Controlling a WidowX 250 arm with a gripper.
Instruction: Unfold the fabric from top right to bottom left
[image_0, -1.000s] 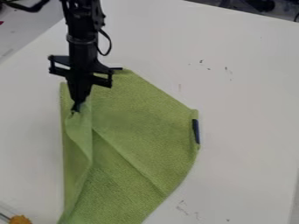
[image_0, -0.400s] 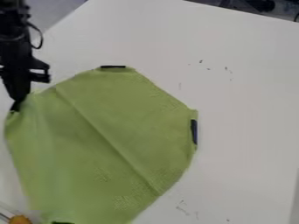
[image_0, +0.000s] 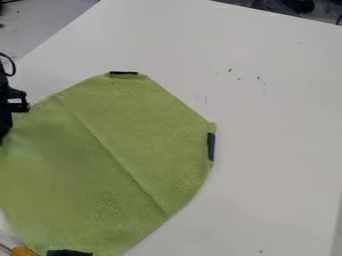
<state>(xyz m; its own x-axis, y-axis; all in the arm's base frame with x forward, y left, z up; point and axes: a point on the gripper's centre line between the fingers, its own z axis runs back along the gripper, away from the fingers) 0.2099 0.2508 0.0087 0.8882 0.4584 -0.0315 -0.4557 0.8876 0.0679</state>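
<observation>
Lying spread, green fabric (image_0: 120, 155) touches the tool (image_0: 3, 135).

No readable text or signs anywhere.

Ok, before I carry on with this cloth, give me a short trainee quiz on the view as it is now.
1. True or false: a crease runs slantwise across the green cloth.
2. At which edge of the picture is the claw? (a) right (b) left (c) bottom
3. Fill in the number: ____ dark patches show along the cloth's border.

Key: 1. true; 2. b; 3. three
</observation>
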